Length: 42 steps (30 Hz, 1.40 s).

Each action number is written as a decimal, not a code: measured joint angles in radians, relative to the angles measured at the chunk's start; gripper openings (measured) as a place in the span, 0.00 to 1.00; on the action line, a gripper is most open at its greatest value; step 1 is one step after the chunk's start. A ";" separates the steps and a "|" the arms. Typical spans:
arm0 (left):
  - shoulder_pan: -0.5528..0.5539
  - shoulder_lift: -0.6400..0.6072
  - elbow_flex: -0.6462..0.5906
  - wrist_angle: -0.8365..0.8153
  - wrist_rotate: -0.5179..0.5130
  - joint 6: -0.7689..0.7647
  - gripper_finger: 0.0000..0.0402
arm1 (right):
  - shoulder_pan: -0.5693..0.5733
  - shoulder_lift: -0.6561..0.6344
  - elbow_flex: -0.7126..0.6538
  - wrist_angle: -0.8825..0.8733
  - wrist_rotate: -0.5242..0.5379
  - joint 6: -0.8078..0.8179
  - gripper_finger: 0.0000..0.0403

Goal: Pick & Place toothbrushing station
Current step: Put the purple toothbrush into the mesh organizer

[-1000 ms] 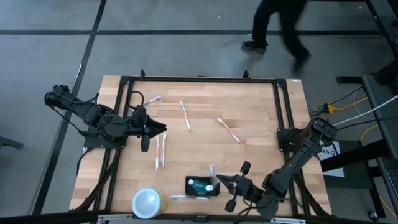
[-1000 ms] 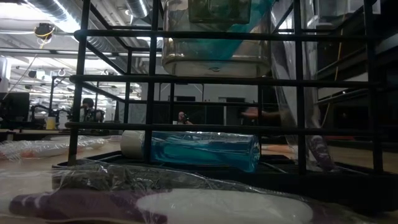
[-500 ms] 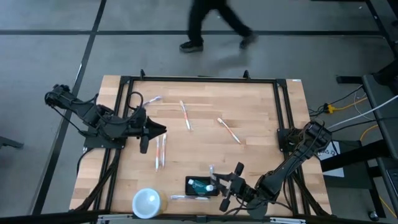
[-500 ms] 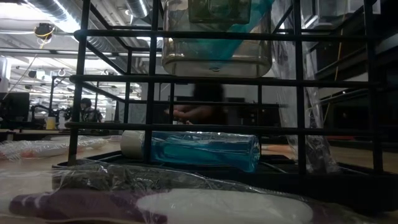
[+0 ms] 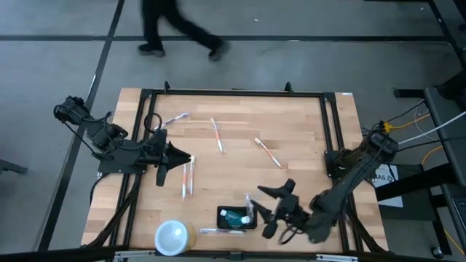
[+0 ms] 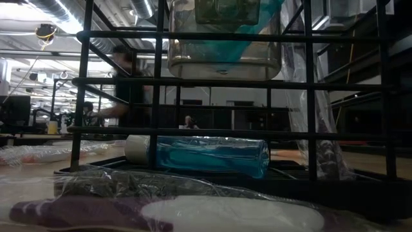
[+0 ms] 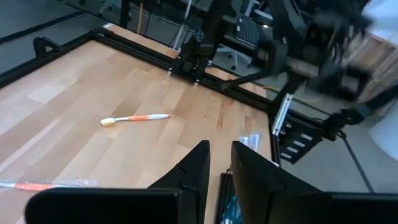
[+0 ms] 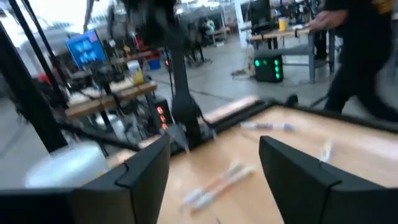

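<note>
High view, black slotted toothbrushing station [image 5: 237,217] on pale wood, right gripper [image 5: 268,209] wide, left gripper [image 5: 181,160] narrow.

The right pincer [image 5: 271,209] now gapes wide, drawn back from the toothbrushing station [image 5: 237,217]; the left pincer [image 5: 173,163] sits at about the same height.

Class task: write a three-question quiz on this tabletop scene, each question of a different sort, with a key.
1. True or false: the right tool grips the toothbrushing station.
2. Which item is nearest the white-topped cup? A. the station B. the orange-and-white toothbrush
3. Fill in: the left tool hangs above two ____ toothbrushes.

Key: 1 false, its fingers are spread beside the station. 2 A. 3 wrapped.
</note>
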 joint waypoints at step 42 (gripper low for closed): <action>0.128 0.884 0.288 -0.216 0.836 -0.301 0.46 | 0.246 -0.276 0.000 0.468 -0.023 -0.606 0.58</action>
